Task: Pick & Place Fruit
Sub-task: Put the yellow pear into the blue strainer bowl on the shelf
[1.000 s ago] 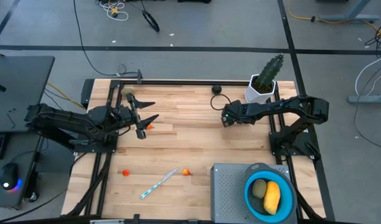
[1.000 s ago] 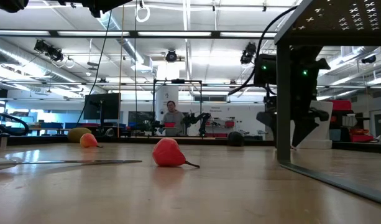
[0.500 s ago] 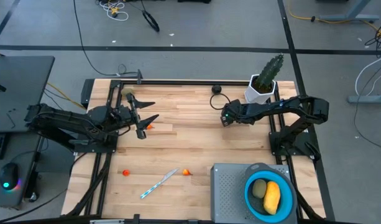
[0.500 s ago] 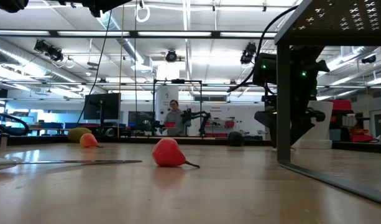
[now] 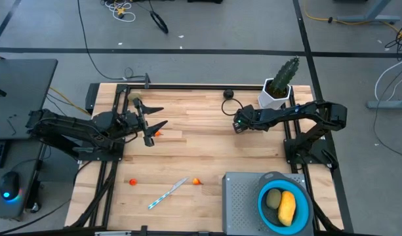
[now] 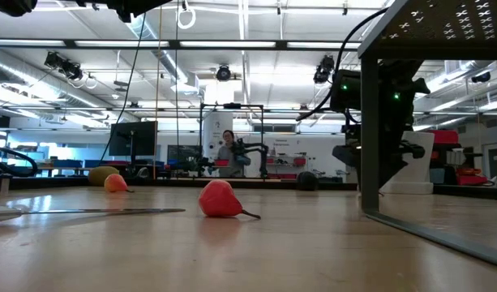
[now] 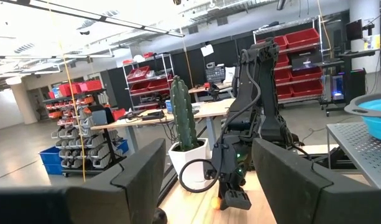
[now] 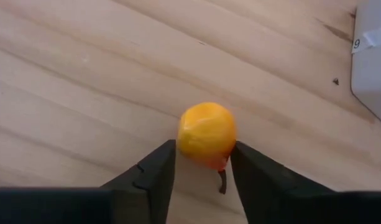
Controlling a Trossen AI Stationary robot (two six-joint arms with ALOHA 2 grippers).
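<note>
Presently the right gripper (image 8: 201, 163) stood low over the table (image 5: 207, 151) near the cactus pot (image 5: 275, 96), its fingers (image 8: 154, 171) narrowly parted and pressed against both sides of one orange fruit (image 8: 206, 135), stem toward the wrist. Two fruits, a yellow oblong (image 5: 287, 208) lying lengthwise and an olive oval (image 5: 273, 198), lay in the blue bowl (image 5: 263, 204); three small orange ones remained loose on the boards. The left gripper (image 5: 152, 122) waited partly open and empty at the left side.

Two black jointed arms (image 5: 76, 131), each with dark angular fingers (image 8: 146, 177).

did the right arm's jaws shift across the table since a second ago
No. In the high view the right gripper sits at the same spot beside the white cactus pot; its jaws have only narrowed around the small orange fruit.
</note>
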